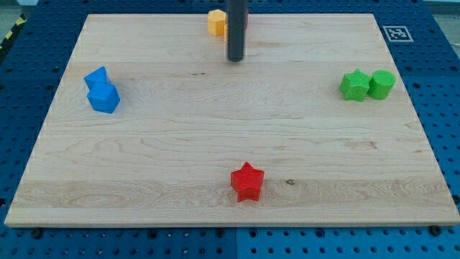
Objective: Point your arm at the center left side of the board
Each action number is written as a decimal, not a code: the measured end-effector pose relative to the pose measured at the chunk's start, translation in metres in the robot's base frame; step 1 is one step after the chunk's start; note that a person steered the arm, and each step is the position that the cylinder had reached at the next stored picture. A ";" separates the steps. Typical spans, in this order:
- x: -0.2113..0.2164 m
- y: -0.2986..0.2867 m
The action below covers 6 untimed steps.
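Note:
My tip [235, 59] is at the lower end of the dark rod, near the view's top centre of the wooden board [215, 144]. It stands just below and right of an orange block [216, 22] at the top edge, apart from it. Two blue blocks [95, 77] [104, 98] touch each other at the board's left side, far left of my tip. A red star block [247, 181] lies near the bottom centre. A green star block [354, 85] and a green round block [382, 84] sit side by side at the right.
A small red piece [246, 20] shows behind the rod at the top edge, mostly hidden. A black-and-white marker [397, 33] is at the board's top right corner. Blue perforated table surrounds the board.

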<state>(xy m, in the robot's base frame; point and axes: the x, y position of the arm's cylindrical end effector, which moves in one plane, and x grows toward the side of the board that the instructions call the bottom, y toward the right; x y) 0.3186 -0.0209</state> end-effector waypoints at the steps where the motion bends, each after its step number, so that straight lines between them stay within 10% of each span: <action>1: -0.015 -0.085; 3: -0.012 -0.284; 6: 0.098 -0.281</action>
